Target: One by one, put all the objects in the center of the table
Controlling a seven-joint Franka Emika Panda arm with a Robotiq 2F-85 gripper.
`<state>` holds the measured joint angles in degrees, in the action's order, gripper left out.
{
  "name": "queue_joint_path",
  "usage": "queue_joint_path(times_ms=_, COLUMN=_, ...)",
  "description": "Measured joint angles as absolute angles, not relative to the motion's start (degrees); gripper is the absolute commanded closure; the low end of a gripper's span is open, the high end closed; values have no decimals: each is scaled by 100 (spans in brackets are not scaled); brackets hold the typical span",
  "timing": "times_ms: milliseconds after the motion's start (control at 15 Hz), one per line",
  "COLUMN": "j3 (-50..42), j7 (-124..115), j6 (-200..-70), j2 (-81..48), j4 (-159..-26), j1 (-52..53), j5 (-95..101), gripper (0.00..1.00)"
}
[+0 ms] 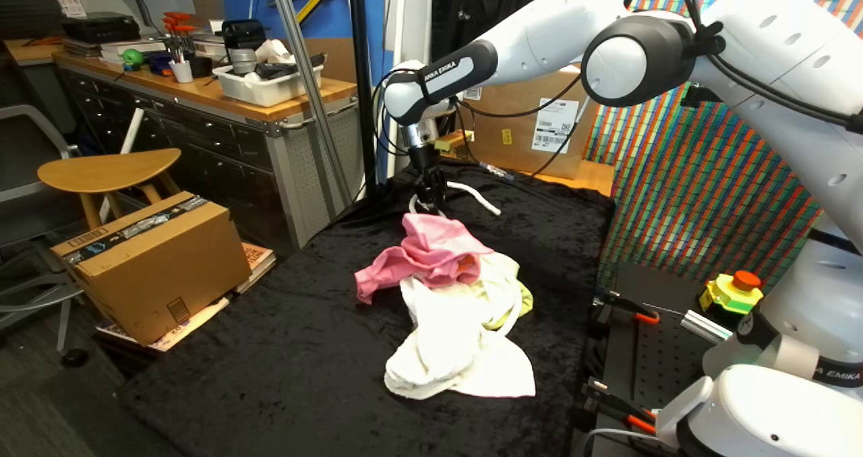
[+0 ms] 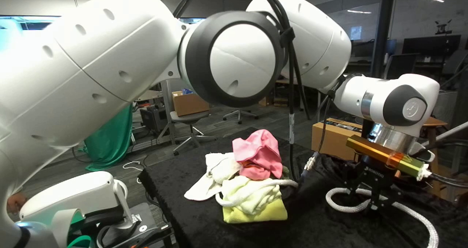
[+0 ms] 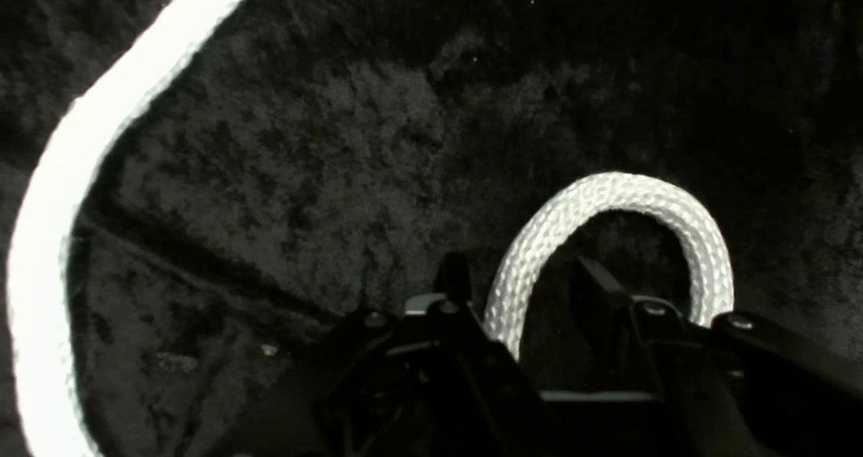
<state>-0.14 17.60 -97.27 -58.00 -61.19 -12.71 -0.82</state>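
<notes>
white rope (image 3: pixel 619 191) | strand between fingers (image 3: pixel 455 282), loop arching past one | parted wider than strand

The tool (image 2: pixel 365 197), jaws apart, is positioned at a looped rope (image 2: pixel 417 216) on the surface (image 2: pixel 316 226). Nearby, a pink cloth (image 2: pixel 257 151) lies heaped above a white cloth (image 2: pixel 221 167) and a yellow-green cloth (image 2: pixel 256 214).

You had one black-covered table (image 1: pixel 317 389); one pink cloth (image 1: pixel 438 248); one yellow-green cloth (image 2: pixel 256 214); white cloth (image 1: pixel 452 339), heaped — you could not tell how many; two visible lengths of white rope (image 3: pixel 620 191); one orange-red thing (image 2: pixel 252 164), mostly hidden; one gripper (image 3: pixel 522 278) — plus at least three cardboard boxes (image 1: pixel 162 268), one wooden stool (image 1: pixel 108 172), one red-and-yellow push button (image 1: pixel 746 281).
</notes>
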Motion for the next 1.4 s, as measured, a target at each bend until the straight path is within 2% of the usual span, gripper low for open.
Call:
queue_joint_path(times_ms=67, j3=-14, j7=1760, j6=-9727, j2=-5798, j4=-6118, j1=-1271, j5=-82, gripper=81)
queue_joint_path(times_ms=200, j3=-14, j7=1760, j6=-9753, j2=-5787, j4=-6118, j1=-1270, j5=-82, gripper=95)
queue_joint_path(times_ms=267, j3=-14, j7=1761, j6=-9789, j2=-5770, j4=-6118, j1=-1270, j5=-82, gripper=97)
queue_joint_path(times_ms=400, j3=-13, j7=1767, j6=-9905, j2=-5710, j4=-6138, j1=-1270, j5=-82, gripper=100)
queue_joint_path(times_ms=600, j3=-8, j7=1795, j6=-10179, j2=-5565, j4=-6238, j1=-1269, j5=-82, gripper=96)
queue_joint_path(times_ms=1400, j3=50, j7=2259, j6=-10932, j2=-4519, j4=-7407, j1=-1267, j5=-82, gripper=96)
